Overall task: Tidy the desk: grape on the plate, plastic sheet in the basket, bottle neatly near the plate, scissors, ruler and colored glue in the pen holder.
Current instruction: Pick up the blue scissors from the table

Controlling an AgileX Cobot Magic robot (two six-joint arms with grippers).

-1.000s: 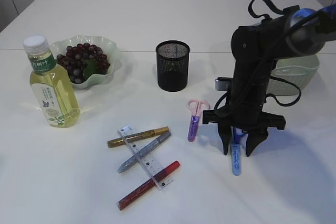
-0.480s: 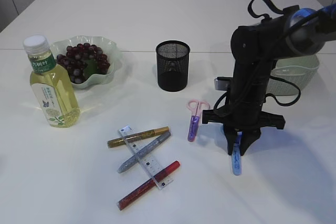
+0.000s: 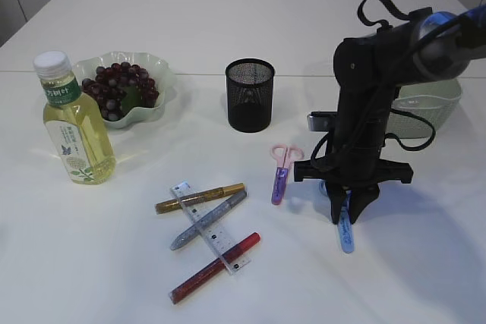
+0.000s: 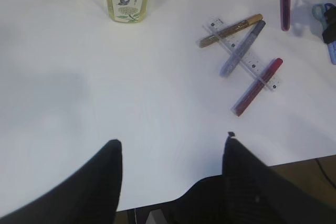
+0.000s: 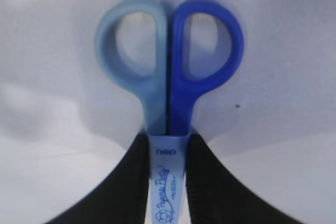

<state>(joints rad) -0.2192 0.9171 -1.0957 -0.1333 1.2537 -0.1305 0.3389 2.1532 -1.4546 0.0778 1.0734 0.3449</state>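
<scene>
Standing there, my read was the step in hand was getting the blue scissors off the table and into the pen holder. To do it well I figured the arm should lift straight up first, so the tip cleared the table before anything swung sideways. Then carry it back toward the holder, tip it blade-down, and let go only once it sat inside the mesh rim. The pink scissors lay between the blue pair and the holder, so a low sweep could have knocked them.

The right arm stood tall and folded over, to the right of the holder and nearer the front edge, wrist pointing about straight down. The right claw was clamped on the blue scissors, its fingers squeezing the sheathed blade part just below the handles. The scissors were right at the table surface, though I couldn't tell if they had lifted off it.

The left claw hung open over bare table, well in front of the holder, holding nothing. The ruler and glue pens lay in a crossed pile in front of the holder, to its left.
</scene>
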